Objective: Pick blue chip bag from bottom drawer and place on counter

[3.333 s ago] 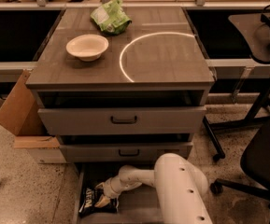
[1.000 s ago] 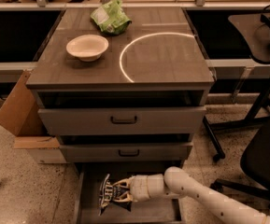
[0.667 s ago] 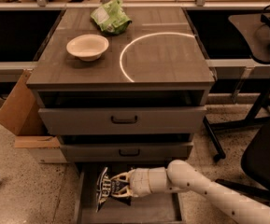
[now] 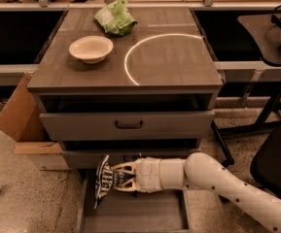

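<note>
Gripper [image 4: 118,178] low over the bottom drawer [image 4: 135,213], jaws pinching the blue chip bag [image 4: 102,181] at their left tip; bag's long axis upright; table [image 4: 179,57] lies above and farther back.

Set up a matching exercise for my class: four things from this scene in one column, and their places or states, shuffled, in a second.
Things:
1. blue chip bag
2. bowl
3. green snack bag
4. bottom drawer

Places or states:
A. near the back edge of the counter
B. pulled open, below the arm
C. held by the gripper, over the open drawer
D. on the counter, left of the white arc

Pairs: 1-C; 2-D; 3-A; 4-B.
</note>
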Robot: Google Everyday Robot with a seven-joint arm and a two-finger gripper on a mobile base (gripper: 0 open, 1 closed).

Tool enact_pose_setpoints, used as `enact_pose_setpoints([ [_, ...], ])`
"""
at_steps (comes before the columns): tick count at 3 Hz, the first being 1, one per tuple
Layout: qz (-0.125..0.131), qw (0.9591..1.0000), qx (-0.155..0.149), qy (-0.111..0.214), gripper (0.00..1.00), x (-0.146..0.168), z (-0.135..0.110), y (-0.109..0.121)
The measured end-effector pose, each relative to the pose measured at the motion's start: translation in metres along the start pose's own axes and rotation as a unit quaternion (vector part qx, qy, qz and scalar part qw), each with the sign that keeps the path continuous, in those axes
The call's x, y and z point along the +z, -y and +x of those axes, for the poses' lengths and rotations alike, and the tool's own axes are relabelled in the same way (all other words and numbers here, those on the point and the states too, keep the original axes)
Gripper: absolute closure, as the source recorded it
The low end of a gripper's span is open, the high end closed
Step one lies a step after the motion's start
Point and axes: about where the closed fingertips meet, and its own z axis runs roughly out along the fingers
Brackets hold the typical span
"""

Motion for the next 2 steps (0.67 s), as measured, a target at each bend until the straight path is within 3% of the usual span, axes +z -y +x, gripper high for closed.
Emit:
enact_pose_setpoints([
  [2,0.032,0.9994,-0.001,0.015,1.00,-0.018,-0.004,0.017],
])
